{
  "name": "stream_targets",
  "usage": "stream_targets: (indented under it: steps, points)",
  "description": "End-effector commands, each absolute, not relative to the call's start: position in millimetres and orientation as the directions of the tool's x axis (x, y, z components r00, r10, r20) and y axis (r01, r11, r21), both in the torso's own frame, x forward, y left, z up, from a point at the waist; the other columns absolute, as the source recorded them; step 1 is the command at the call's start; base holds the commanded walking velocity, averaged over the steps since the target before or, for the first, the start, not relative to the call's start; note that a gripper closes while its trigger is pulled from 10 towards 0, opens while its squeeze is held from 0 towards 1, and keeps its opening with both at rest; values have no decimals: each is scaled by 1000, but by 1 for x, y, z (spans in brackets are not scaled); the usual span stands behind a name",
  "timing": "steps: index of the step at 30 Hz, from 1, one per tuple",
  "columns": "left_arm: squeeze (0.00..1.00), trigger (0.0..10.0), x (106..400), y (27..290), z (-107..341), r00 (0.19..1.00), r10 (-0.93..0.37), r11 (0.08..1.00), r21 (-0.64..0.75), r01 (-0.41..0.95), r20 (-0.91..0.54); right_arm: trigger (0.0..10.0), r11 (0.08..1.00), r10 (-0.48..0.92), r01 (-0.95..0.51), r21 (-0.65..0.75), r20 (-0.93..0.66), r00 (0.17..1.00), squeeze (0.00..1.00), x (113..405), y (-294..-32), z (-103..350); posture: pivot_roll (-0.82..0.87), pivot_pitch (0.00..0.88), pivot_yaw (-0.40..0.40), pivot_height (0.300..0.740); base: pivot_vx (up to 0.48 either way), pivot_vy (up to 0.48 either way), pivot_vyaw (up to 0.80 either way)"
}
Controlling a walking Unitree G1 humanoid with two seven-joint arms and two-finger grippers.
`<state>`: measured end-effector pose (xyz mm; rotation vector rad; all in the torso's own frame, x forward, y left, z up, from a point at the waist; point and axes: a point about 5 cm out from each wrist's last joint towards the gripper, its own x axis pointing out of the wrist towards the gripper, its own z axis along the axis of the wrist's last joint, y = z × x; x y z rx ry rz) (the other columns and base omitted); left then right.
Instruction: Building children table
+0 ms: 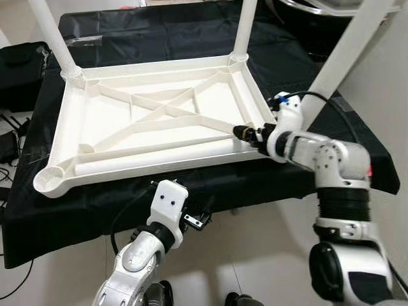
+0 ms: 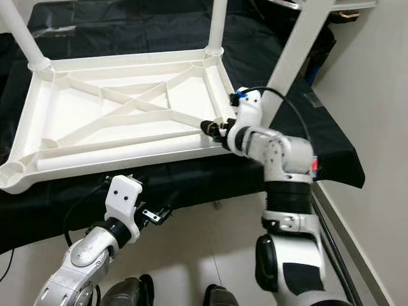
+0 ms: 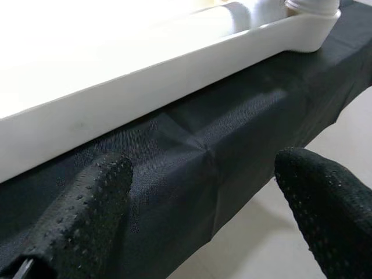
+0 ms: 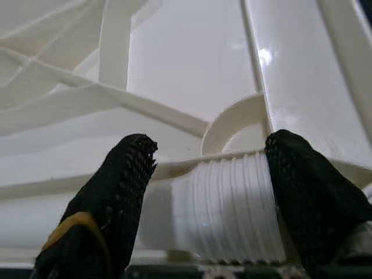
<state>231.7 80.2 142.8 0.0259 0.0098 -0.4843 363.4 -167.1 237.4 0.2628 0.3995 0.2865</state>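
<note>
Left eye view first: the white table top (image 1: 159, 124) lies upside down across the middle of the frame on a black cloth (image 1: 191, 185), ribs facing up, so the corner sockets are open for legs. Two white legs (image 1: 245, 29) already stand up from its far corners at the top of the frame; the near-left socket (image 1: 51, 180) sits empty. A loose leg (image 1: 153, 162) lies inside along the near rim, and the right gripper (image 1: 245, 134) at centre right reaches over the near-right corner to it.

Right eye view: same scene; the left gripper (image 2: 156, 215) hangs low at the lower left, below the cloth's edge, idle.

Left wrist view: its two black fingers (image 3: 81, 215) are spread apart with nothing between them, facing the white rim (image 3: 145, 87) above the cloth.

Right wrist view: the right fingers (image 4: 122, 197) straddle the leg's ribbed, threaded end (image 4: 229, 203), one on each side, still open around it, seemingly to carry it to a socket
</note>
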Motion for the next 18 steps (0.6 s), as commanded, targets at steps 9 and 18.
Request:
stream_targets:
  steps: [9,18]
  points:
    - [0,10000,230,81,140,888,-458,887,42,459,-41,10000,920,321,-221,324,-296,900,0,368,-185,256,101,248,-55,740,0,0,0]
    - [0,10000,229,81,140,889,-455,889,42,457,-41,10000,967,254,-241,81,-313,915,0,365,-186,263,99,242,-61,740,0,0,0]
